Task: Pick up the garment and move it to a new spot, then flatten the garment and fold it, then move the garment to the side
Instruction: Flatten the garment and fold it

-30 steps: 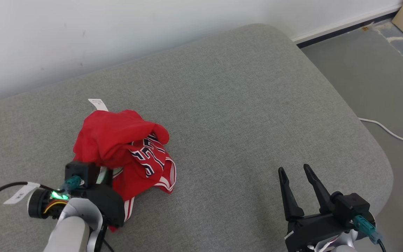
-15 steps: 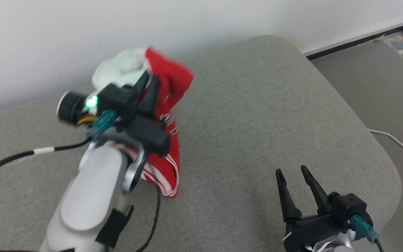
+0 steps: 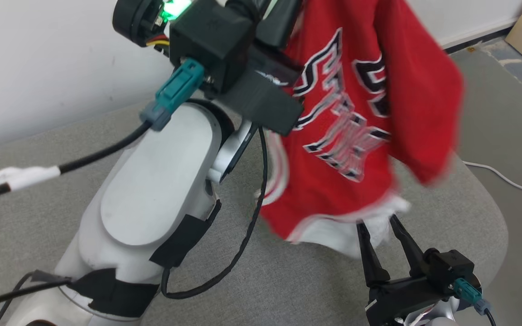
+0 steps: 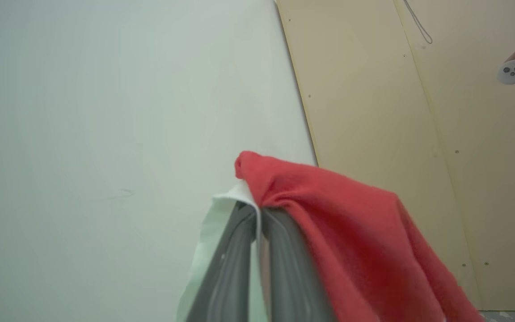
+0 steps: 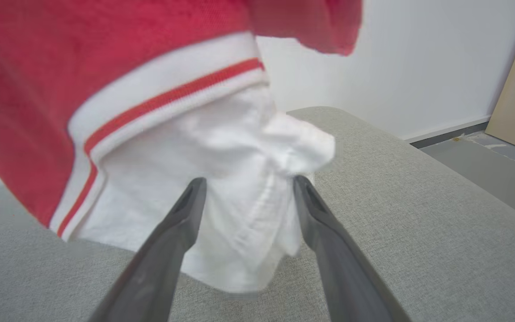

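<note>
The garment [image 3: 347,113] is a red jersey with black-and-white lettering and a white lining. It hangs in the air above the grey cushion [image 3: 315,290]. My left gripper [image 4: 257,212] is raised high and shut on a bunch of the garment's [image 4: 329,214] red and white cloth. Its body [image 3: 224,40] sits at the top of the head view. My right gripper [image 3: 377,224] is open, low at the front right. The garment's [image 5: 105,67] white hem dangles just beyond and between the fingertips of my right gripper [image 5: 248,183].
My pale left forearm [image 3: 152,190] and its black cable cross the left half of the head view. A white wall stands behind the cushion. Grey floor with a white cable [image 3: 505,176] lies to the right. A person's hand holds a controller [image 4: 512,69] before a beige panel [image 4: 396,112].
My left gripper has shut on the garment, lifted it off the cushion and swung it up and to the right. The right gripper has stayed open in place.
</note>
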You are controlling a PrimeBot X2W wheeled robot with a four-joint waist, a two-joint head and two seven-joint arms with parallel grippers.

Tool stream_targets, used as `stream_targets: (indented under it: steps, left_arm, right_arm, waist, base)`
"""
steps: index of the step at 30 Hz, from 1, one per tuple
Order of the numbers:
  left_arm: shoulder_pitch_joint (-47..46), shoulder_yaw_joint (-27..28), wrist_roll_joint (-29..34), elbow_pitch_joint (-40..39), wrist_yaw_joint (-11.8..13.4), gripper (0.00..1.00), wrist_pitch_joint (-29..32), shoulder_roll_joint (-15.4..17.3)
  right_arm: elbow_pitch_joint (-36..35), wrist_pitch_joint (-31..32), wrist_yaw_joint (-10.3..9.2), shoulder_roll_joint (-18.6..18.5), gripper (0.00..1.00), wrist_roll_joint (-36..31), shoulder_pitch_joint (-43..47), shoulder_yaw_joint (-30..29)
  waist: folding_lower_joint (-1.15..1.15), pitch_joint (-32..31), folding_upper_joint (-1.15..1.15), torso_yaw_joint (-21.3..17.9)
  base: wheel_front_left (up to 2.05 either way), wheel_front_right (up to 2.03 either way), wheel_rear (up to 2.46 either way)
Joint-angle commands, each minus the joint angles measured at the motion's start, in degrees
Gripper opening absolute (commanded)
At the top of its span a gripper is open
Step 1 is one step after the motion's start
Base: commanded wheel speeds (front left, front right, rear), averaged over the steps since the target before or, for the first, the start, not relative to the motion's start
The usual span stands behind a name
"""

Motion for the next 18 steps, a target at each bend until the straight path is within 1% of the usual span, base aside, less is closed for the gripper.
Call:
stream_targets:
  steps: [1, 3, 5, 10, 14, 15, 16, 17, 18]
  left_arm:
    - [-0.9, -0.2, -0.6, 0.2, 1.6, 0.0, 1.1, 0.0]
    - [-0.7, -0.4, -0.3, 1.4, 3.6, 0.0, 3.0, 0.0]
    - [-0.2, -0.6, 0.1, 3.4, 4.7, 0.0, 4.4, 0.2]
    - [0.2, -1.1, 1.6, 13.4, 5.7, 0.0, 5.1, 2.5]
    - [1.1, -1.0, 1.4, 21.4, 6.3, 0.0, 3.7, 2.5]
    - [1.1, -1.0, 1.4, 21.4, 6.3, 0.0, 3.7, 2.5]
    - [1.6, -0.8, 0.6, 23.1, 6.2, 0.8, 2.8, 2.3]
    - [2.1, -0.4, -0.3, 24.9, 6.1, 1.0, 2.4, 2.0]
    - [2.7, -0.5, -1.0, 26.6, 5.6, 1.0, 2.2, 1.8]
  right_arm:
    - [0.1, -0.3, 0.2, 0.0, 1.0, 0.1, 0.2, -0.2]
    - [0.1, -0.3, 0.2, 0.0, 1.0, 0.2, 0.3, -0.2]
    - [0.0, -0.4, 0.2, 0.0, 1.0, 0.3, 0.2, -0.2]
    - [0.1, -0.6, 0.2, 0.0, 1.0, 0.8, -1.5, 1.3]
    - [0.2, -0.8, 0.2, 0.0, 1.0, 0.9, -2.0, 1.7]
    - [0.2, -0.8, 0.2, 0.0, 1.0, 0.9, -2.0, 1.7]
    - [0.2, -0.8, 0.2, 0.0, 1.0, 0.9, -2.1, 1.7]
    - [0.2, -0.8, 0.2, 0.0, 1.0, 0.7, -2.2, 1.6]
    - [0.3, -0.8, 0.2, 0.0, 1.0, 0.6, -2.2, 1.6]
  waist:
    - [0.0, 0.0, -0.01, 0.2]
    - [0.0, 0.2, -0.01, 0.8]
    - [0.0, 0.7, -0.01, 1.5]
    - [0.0, 2.2, -0.01, 2.5]
    - [0.0, 3.4, -0.01, 2.9]
    - [0.0, 3.4, -0.01, 2.9]
    - [0.0, 3.6, -0.01, 3.0]
    - [0.0, 3.9, -0.01, 3.3]
    - [0.0, 4.0, -0.01, 3.5]
  base:
    - [0.0, 0.0, 0.0]
    - [0.0, 0.0, 0.0]
    - [0.0, 0.0, 0.0]
    - [0.0, 0.0, 0.0]
    - [0.0, 0.0, 0.0]
    - [0.0, 0.0, 0.0]
    - [0.0, 0.0, 0.0]
    - [0.0, 0.0, 0.0]
    - [0.0, 0.0, 0.0]
